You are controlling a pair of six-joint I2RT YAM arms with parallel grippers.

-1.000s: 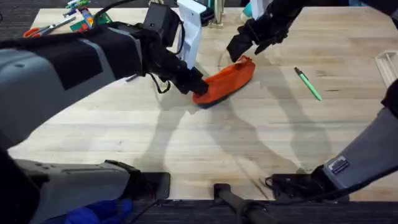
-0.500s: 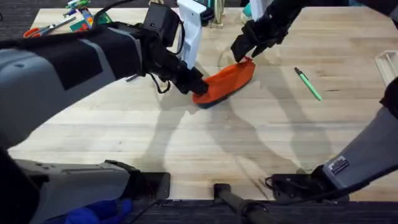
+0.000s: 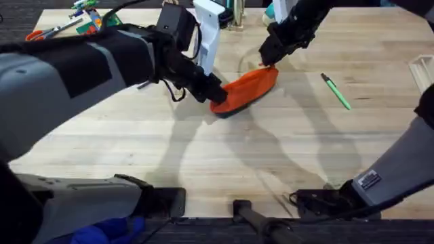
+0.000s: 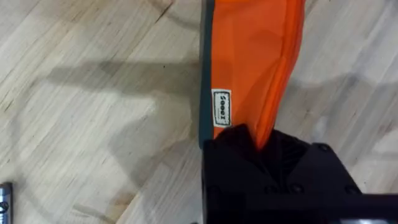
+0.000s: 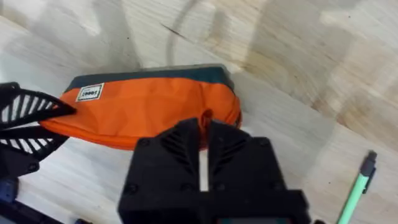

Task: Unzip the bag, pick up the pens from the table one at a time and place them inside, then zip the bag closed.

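The left gripper (image 4: 258, 134) has its jaws clamped on the near end of the bag (image 3: 245, 89), pinching the orange fabric just past a small white label (image 4: 221, 107). The right gripper (image 5: 204, 127) sits at the bag's far end, jaws nearly together over the orange zipper pull (image 5: 206, 116); it appears to pinch the pull, though the contact itself is partly hidden.

The bag lies on the table (image 3: 224, 163) near its middle, dark grey base toward the front edge of the table. The zipper looks closed along the length that shows, so the unzipping seems to be only starting.

One green pen (image 3: 336, 92) lies on the table to the right of the bag, well apart from it. Still to do, as I judge: open the zip, load the pens one by one, and close it.

The label carries short dark lettering, too small to read with confidence.
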